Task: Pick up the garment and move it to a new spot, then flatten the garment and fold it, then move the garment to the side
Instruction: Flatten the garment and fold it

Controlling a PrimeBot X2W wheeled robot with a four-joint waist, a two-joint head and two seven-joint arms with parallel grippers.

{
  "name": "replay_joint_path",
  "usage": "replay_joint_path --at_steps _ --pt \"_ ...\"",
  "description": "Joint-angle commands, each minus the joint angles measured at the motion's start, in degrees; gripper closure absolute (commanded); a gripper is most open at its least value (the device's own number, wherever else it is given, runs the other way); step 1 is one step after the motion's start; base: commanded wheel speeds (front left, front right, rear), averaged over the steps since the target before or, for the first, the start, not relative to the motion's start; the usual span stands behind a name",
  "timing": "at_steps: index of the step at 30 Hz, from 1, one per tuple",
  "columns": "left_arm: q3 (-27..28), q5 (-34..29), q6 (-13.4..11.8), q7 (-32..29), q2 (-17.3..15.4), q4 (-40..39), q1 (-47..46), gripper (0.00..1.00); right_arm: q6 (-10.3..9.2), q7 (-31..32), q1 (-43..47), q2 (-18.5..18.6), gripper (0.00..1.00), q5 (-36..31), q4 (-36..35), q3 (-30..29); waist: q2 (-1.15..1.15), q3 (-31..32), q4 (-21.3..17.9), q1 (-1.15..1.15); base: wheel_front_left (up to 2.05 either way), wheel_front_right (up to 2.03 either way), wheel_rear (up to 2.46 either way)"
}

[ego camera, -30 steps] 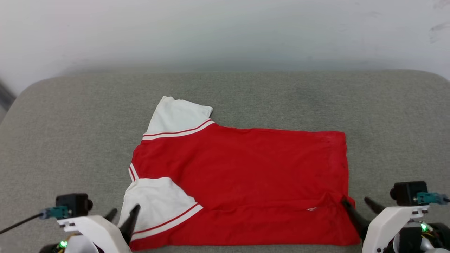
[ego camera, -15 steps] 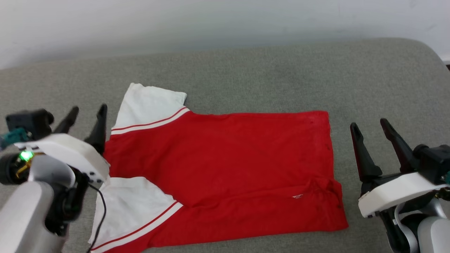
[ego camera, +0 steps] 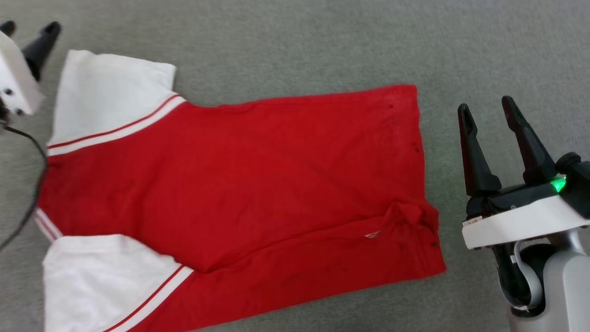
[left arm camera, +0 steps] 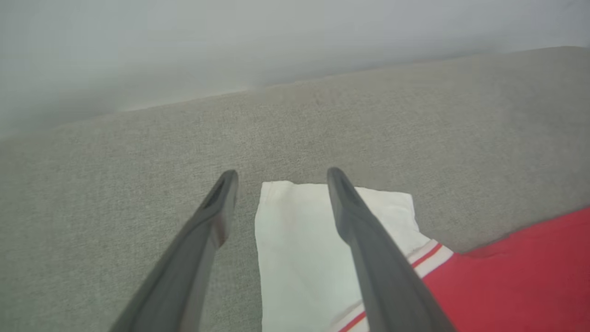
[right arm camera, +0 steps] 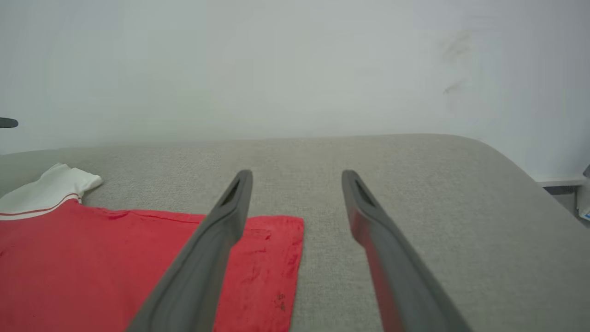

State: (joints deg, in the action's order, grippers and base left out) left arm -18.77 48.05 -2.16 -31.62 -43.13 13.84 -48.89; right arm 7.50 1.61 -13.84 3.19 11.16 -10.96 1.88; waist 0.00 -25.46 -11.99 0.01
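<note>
The garment [ego camera: 239, 175] lies spread on the grey cushion, red body across the middle, two white sleeves with red-striped trim at the left. Its near edge is folded over, with a small white label showing. My left gripper [ego camera: 28, 28] is open at the upper left, beside the far sleeve. In the left wrist view that gripper [left arm camera: 282, 176] hovers above the sleeve's outer corner [left arm camera: 299, 240], holding nothing. My right gripper [ego camera: 485, 107] stands open just right of the hem. In the right wrist view the garment's far hem corner [right arm camera: 272, 258] shows beside its left finger.
The grey cushion [ego camera: 322, 41] runs wide beyond the garment and ends at a pale wall [right arm camera: 295, 69]. Its rounded right end [right arm camera: 516, 170] drops off. A black cable [ego camera: 28, 198] from my left arm hangs over the garment's collar side.
The head camera has tipped down and closer. My left gripper went forward from the near sleeve to the far sleeve. My right gripper left the near hem corner and rose beside the hem. Both stay open.
</note>
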Motion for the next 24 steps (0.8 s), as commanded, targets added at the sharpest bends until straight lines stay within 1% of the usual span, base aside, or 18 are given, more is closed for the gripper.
replay_joint_path --at_steps 1,3,6,7,8,12,15,16,17,20,22,24 --pt "-0.6 0.3 0.8 -3.1 -1.3 1.0 -2.0 0.00 -0.02 -0.5 -0.8 -0.4 0.00 0.4 0.3 0.3 0.00 -3.3 -3.1 -0.01 0.00 0.00 0.00" --pt "-1.4 1.0 1.1 -8.7 -3.0 2.2 -4.4 0.00 -0.02 -1.0 -1.2 -0.4 0.00 0.8 0.8 0.8 0.00 -4.6 -4.0 -0.01 0.00 0.00 0.00" --pt "-2.5 2.1 1.2 -15.9 -4.6 3.5 -6.9 0.00 -0.02 -1.7 -1.4 -0.4 0.00 2.4 1.4 1.1 0.00 -6.4 -5.0 -0.01 0.00 0.00 0.00" --pt "-2.8 2.5 1.0 -17.9 -5.0 3.9 -7.4 0.00 -0.02 -2.1 -1.7 -0.4 0.00 2.7 1.6 1.3 0.00 -6.9 -5.2 -0.01 0.00 0.00 0.00" --pt "-3.5 2.7 -0.2 -22.2 -6.4 5.1 -8.0 0.00 -0.02 -2.9 -2.1 -0.4 0.00 3.7 2.5 2.0 0.00 -8.3 -6.1 -0.01 0.00 0.00 0.00" --pt "-4.9 2.4 -1.5 -25.7 -7.1 7.3 -6.5 0.00 -0.02 -3.6 -2.8 -0.4 0.00 4.7 3.7 2.7 0.00 -9.4 -6.9 -0.01 0.00 0.00 0.00" --pt "-5.4 4.1 -2.3 -27.1 -5.5 9.0 -4.0 0.00 -0.02 -3.7 -3.1 -0.4 0.00 5.5 4.8 3.3 0.00 -9.6 -7.4 -0.01 0.00 0.00 0.00" --pt "-5.7 4.5 -2.2 -27.6 -5.0 9.3 -3.2 0.58 -0.02 -3.6 -3.1 -0.4 0.00 5.8 5.1 3.4 0.00 -9.5 -7.5 -0.01 0.00 0.00 0.00" --pt "-5.8 4.7 -2.1 -27.3 -4.6 9.5 -2.7 1.00 -0.02 -3.5 -3.1 -0.4 0.00 5.8 5.4 3.4 0.00 -9.4 -7.5 -0.01 0.00 0.00 0.00" --pt "-5.6 6.1 -2.4 -27.1 -3.0 10.4 -1.2 1.00 -0.02 -3.1 -3.2 -0.4 0.00 6.2 6.0 3.3 0.00 -8.7 -7.3 -0.01 0.00 0.00 0.00" --pt "-5.2 6.1 -2.4 -25.6 -2.6 10.8 -1.2 1.00 -0.02 -2.5 -3.2 -0.4 0.00 6.4 6.5 3.2 0.00 -7.9 -7.0 -0.01 0.00 0.00 0.00" --pt "-4.9 5.9 -1.9 -23.7 -2.2 11.0 -1.0 1.00 -0.02 -1.5 -3.4 -0.4 0.00 6.6 7.0 3.1 0.00 -6.7 -6.3 -0.01 0.00 0.00 0.00"
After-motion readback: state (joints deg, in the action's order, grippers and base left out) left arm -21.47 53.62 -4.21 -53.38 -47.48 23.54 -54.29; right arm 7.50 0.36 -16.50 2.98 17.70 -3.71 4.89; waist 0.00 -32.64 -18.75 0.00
